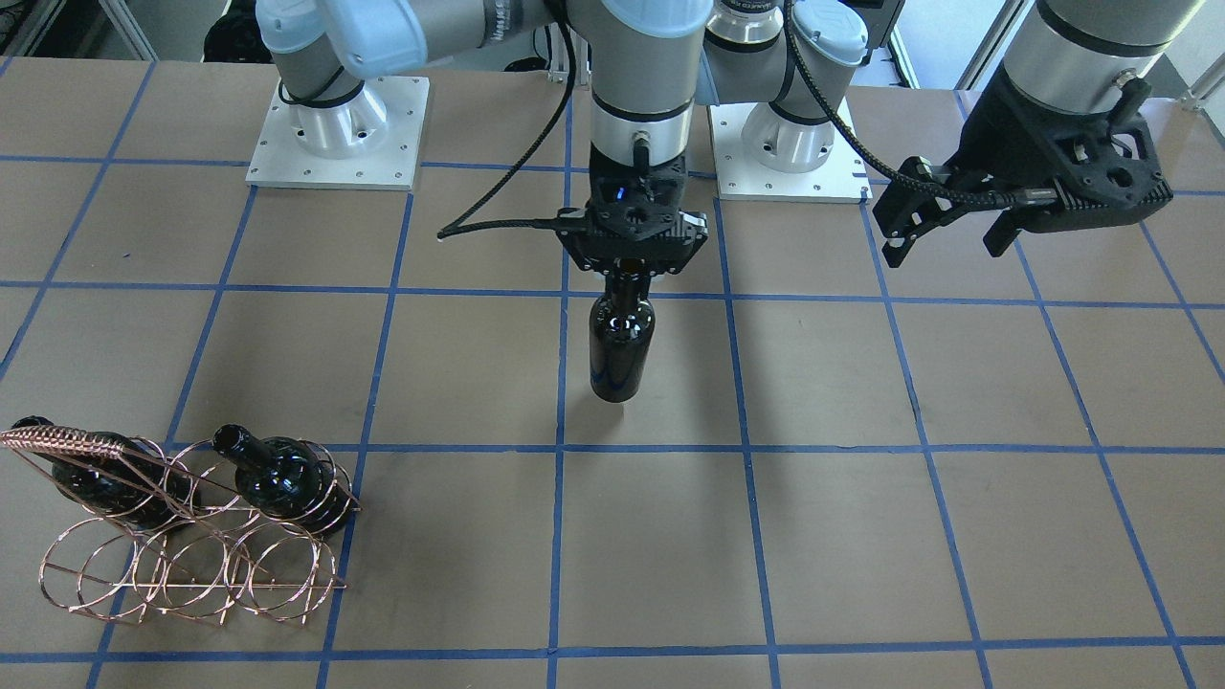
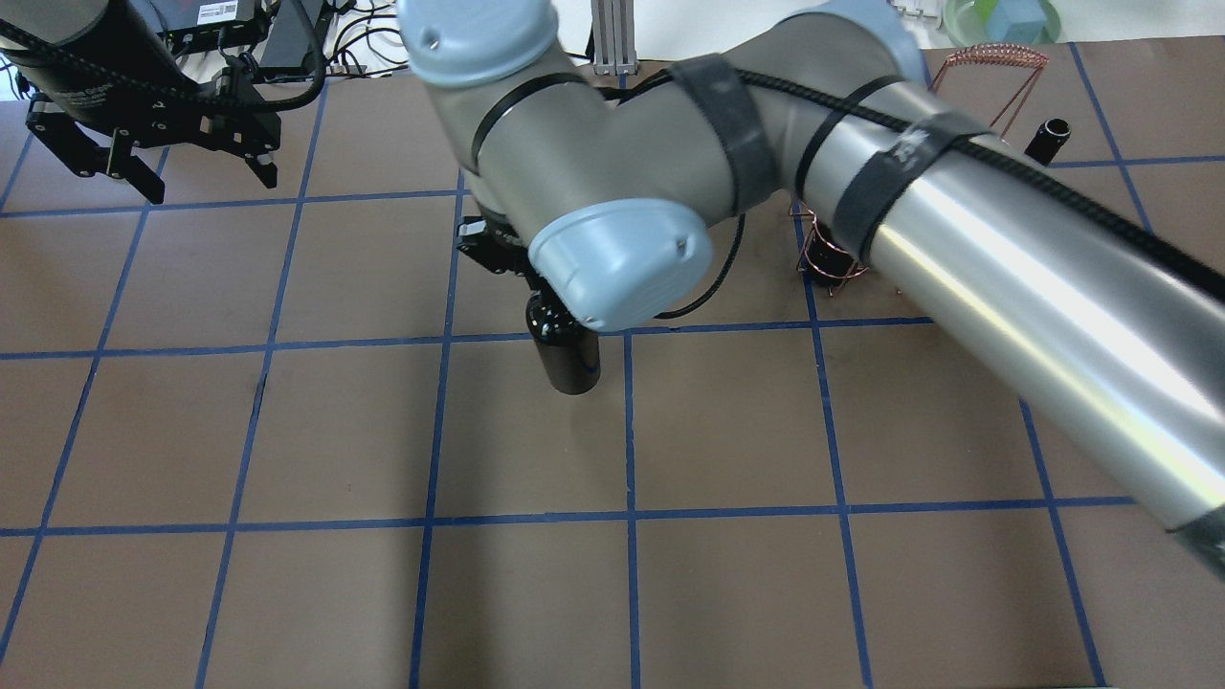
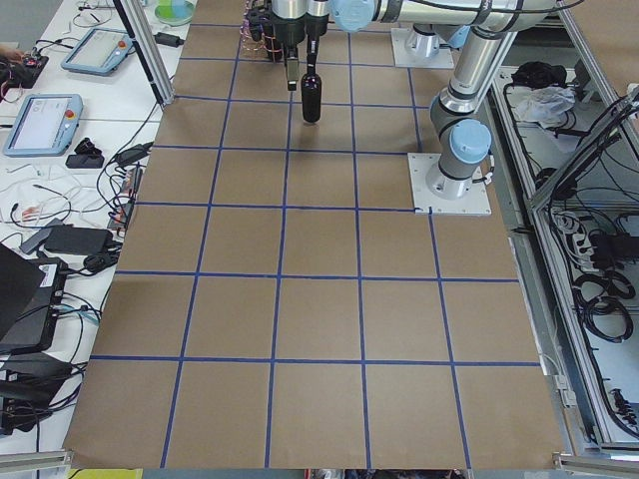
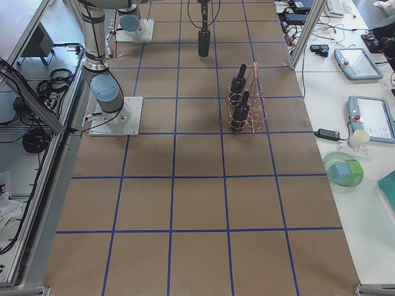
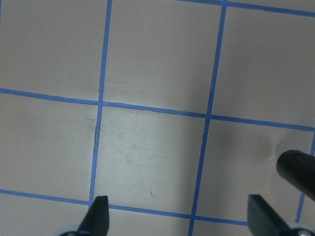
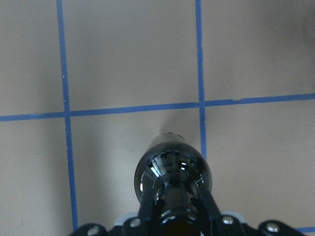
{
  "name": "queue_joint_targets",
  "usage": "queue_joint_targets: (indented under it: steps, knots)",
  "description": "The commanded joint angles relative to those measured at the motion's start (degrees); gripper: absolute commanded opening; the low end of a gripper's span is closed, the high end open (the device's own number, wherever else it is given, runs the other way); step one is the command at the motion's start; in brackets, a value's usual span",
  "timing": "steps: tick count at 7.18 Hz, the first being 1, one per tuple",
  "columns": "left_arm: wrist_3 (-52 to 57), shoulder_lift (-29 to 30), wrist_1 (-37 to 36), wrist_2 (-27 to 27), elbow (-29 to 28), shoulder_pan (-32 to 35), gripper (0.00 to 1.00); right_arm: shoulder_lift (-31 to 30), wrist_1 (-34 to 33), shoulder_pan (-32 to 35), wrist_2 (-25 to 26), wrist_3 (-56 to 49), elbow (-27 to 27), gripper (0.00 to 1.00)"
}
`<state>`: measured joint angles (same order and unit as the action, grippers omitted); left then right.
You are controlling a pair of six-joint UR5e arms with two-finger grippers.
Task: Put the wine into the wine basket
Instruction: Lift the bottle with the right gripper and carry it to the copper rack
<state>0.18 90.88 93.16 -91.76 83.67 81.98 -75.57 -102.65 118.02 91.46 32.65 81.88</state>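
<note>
Brown gridded surface (image 1: pixel 861 536) below, right tool (image 1: pixel 629 272) clamps the glossy black glass wine bottle (image 1: pixel 620 349) by its neck, upright, probably for carrying to the copper wire basket (image 1: pixel 187 536); left tool (image 1: pixel 947 244) spread, idle.

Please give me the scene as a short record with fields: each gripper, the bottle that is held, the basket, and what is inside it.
right gripper: shut on the neck of a bottle, over the middle of the table
held bottle: upright, dark glass; its base is clear of the table
left gripper: open, empty, off to one side above the table
basket: copper wire, standing well apart from the held bottle
in basket: two other bottles, necks sticking out; several hoops empty
</note>
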Motion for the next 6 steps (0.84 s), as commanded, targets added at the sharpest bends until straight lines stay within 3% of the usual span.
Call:
queue_joint_targets:
  steps: [1, 3, 6]
  knots:
    - [0.0, 0.0, 0.0, 0.0, 0.0, -0.1, 1.0, -6.9, 7.3, -10.5, -0.1, -12.2, 0.0, 0.08]
    - [0.0, 0.0, 0.0, 0.0, 0.0, -0.1, 1.0, -13.4, 13.7, -21.5, -0.6, -24.9, 0.0, 0.09]
    - [0.0, 0.0, 0.0, 0.0, 0.0, -0.1, 1.0, -15.6, 17.8, -38.1, -0.8, -44.6, -0.2, 0.03]
